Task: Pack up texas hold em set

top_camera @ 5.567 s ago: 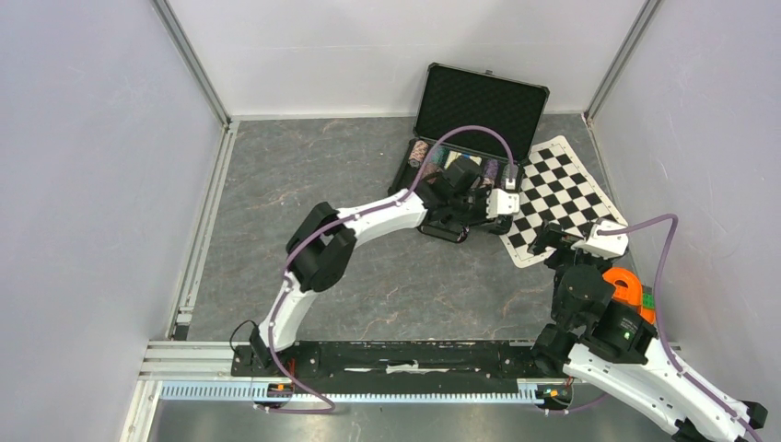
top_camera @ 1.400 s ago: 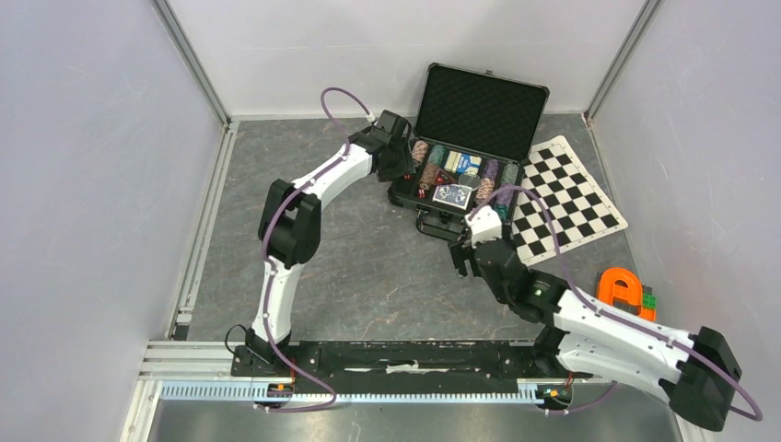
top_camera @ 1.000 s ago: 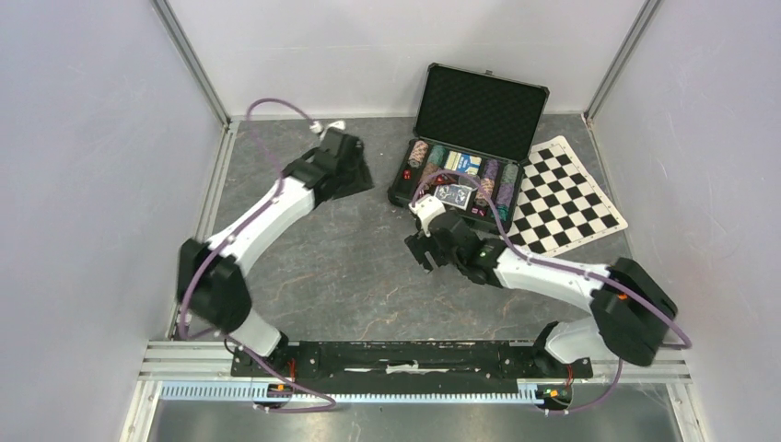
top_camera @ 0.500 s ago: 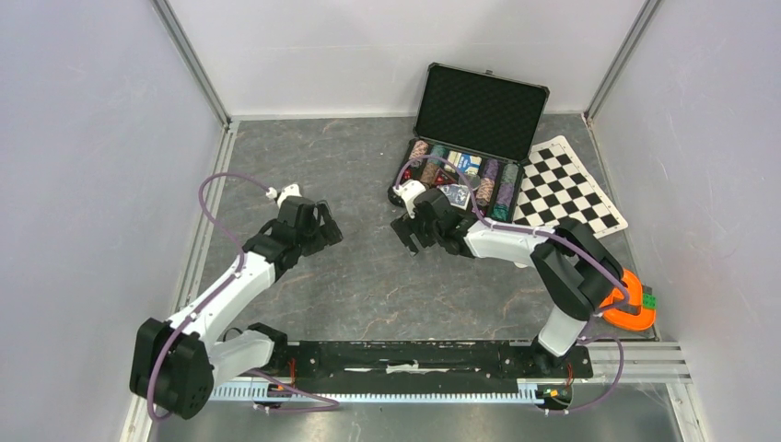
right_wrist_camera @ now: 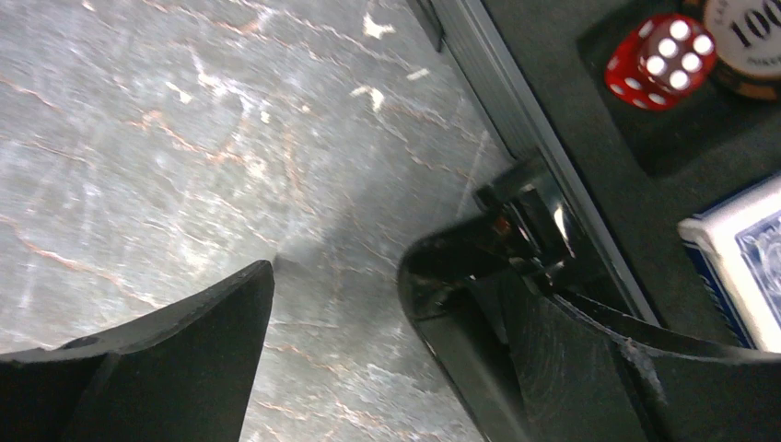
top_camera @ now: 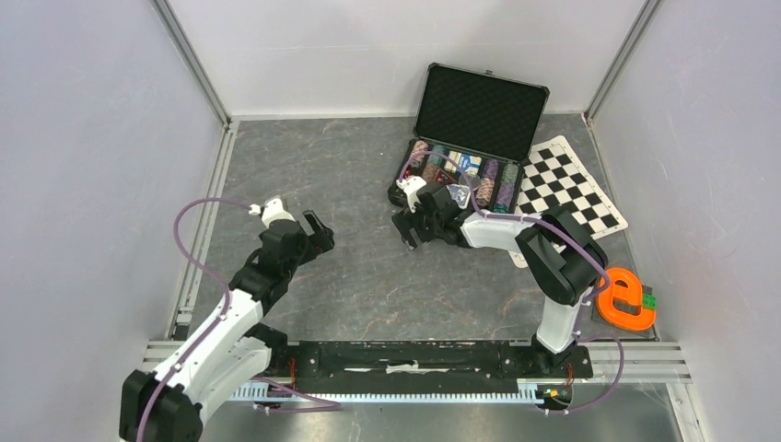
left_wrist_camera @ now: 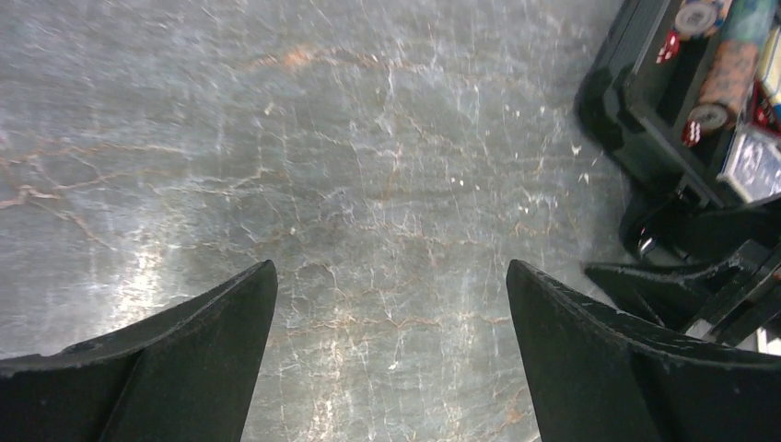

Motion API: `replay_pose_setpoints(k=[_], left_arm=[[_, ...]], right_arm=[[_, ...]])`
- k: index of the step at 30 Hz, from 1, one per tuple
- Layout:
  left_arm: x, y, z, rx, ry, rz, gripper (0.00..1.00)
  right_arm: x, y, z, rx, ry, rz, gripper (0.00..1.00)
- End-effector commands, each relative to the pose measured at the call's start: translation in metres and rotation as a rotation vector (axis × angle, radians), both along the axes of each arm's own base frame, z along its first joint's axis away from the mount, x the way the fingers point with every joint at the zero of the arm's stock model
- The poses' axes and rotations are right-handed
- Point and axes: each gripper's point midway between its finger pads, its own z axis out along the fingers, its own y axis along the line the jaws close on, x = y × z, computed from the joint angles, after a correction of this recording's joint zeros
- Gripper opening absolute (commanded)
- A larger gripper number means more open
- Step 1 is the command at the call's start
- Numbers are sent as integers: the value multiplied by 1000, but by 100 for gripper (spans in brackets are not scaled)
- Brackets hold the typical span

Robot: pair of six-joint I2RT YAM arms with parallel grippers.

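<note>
Where right pincer (right_wrist_camera: 387, 274) flanks case (right_wrist_camera: 511, 110) edge, jaws wide.

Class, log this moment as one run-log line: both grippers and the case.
left gripper: open, empty, above table | right gripper: open, empty, at case's near edge | case: lid up, chips, cards, dice inside

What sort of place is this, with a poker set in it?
Most likely a robot test booth in a lab. Plain white panels wall in a table, a left arm and a right arm are bolted to a rail at its edge, and the poker case looks like a practice prop.
</note>
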Motion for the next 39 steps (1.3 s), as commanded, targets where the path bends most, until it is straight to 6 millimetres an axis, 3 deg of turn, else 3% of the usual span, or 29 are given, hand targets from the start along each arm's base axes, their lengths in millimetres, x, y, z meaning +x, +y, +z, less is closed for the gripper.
replay_pose_setpoints(k=[1, 10, 20, 24, 31, 36, 39], left_arm=[[5, 26, 23, -8, -127, 154, 100], [-2, 36, 31, -9, -164, 200, 100], [-7, 50, 31, 8, -172, 265, 100], [-7, 52, 32, 16, -174, 274, 100], [-5, 49, 29, 20, -169, 254, 100], [-2, 44, 22, 39, -145, 228, 100], [1, 40, 20, 41, -135, 201, 100]], right_arm=[[-15, 27, 0, 130, 67, 61, 95], [-83, 69, 6, 167, 98, 180, 95], [-138, 141, 50, 319, 33, 306, 94], [-156, 157, 72, 356, -20, 364, 94], [-160, 144, 124, 366, -146, 412, 95], [-170, 109, 187, 435, -286, 444, 98], [-157, 80, 210, 404, -354, 376, 98]])
